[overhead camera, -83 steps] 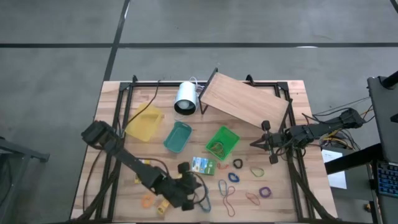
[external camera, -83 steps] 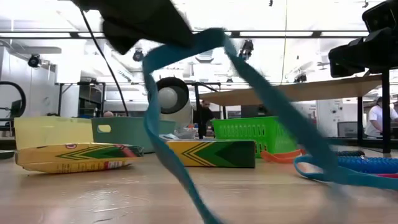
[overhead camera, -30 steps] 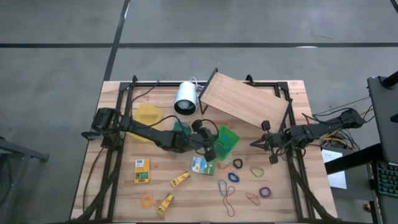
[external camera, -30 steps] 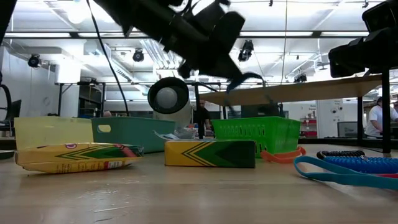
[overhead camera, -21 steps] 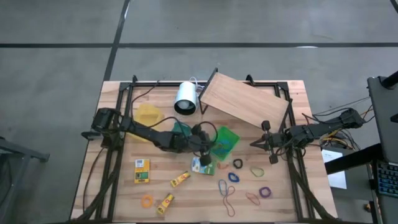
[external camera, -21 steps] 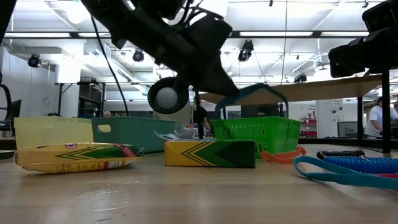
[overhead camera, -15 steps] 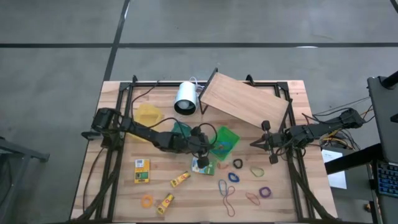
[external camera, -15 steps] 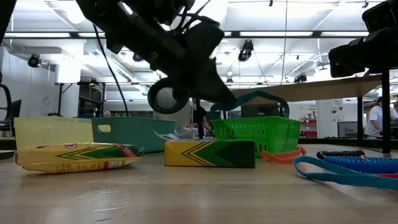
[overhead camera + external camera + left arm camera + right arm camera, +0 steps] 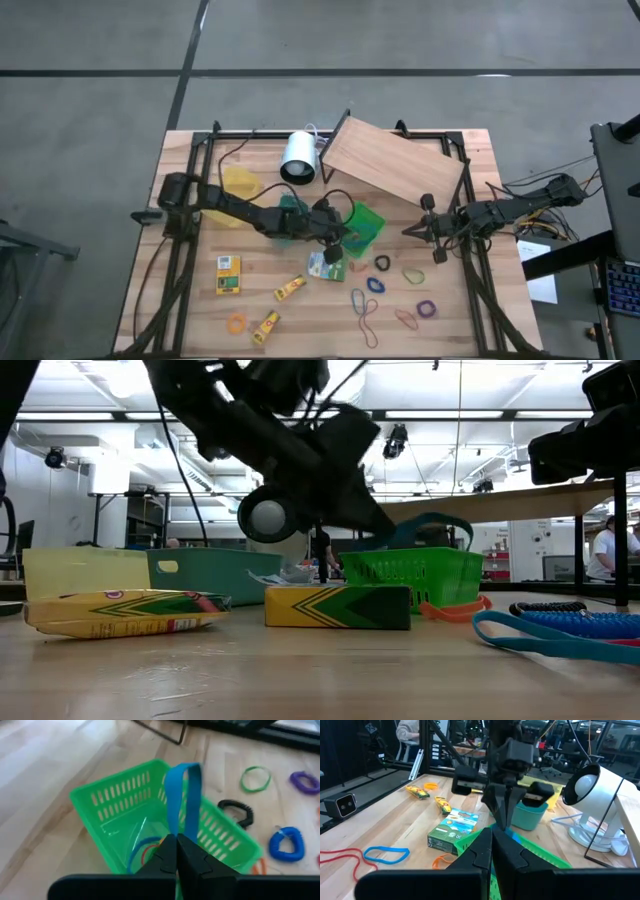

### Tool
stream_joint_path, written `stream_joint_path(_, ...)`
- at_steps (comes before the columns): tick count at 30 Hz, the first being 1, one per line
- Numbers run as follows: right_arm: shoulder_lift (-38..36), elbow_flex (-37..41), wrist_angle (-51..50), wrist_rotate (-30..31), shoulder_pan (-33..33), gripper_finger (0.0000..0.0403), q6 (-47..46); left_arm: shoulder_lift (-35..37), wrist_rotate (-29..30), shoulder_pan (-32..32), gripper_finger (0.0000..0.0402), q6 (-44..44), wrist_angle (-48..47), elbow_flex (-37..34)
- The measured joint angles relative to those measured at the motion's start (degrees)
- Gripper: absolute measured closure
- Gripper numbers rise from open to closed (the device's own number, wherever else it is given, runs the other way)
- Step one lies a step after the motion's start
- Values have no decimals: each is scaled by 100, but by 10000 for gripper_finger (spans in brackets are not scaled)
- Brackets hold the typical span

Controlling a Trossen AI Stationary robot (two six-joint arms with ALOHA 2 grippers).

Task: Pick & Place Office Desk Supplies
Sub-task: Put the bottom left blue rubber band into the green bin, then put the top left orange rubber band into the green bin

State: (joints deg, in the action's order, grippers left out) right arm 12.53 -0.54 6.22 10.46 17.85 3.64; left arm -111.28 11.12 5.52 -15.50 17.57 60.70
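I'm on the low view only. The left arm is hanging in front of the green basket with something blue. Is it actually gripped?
Observer: Yes. The left wrist view shows the left gripper with its jaws shut on the blue rubber band.
Operator: Is it over the basket?
Observer: The high view puts it above the green basket, which already holds bands.
Operator: And the right arm?
Observer: The right gripper waits with jaws shut beside the wooden board.
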Motion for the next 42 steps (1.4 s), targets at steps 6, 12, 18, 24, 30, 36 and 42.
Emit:
stream_joint_path(6,-8,0,2,-2,0,394,0,-282,-90,-60,399,2,15,194)
stream_joint_path(12,-1,-1,5,1,-2,394,0,-337,-89,-100,399,1,-117,315)
stream_joint_path(18,-2,0,0,0,-2,394,2,-337,-161,-96,385,-36,-197,311)
stream_joint_path(24,-2,0,2,0,-2,394,0,-337,-308,-100,311,-102,-213,311)
stream_joint_path(30,-2,0,1,0,-1,394,0,-330,-305,-100,249,-75,-51,313)
stream_joint_path(36,-2,-2,2,0,-2,394,0,-286,-304,-85,234,203,93,333)
stream_joint_path(42,0,0,2,0,-2,394,0,-115,-304,-7,236,371,70,476)
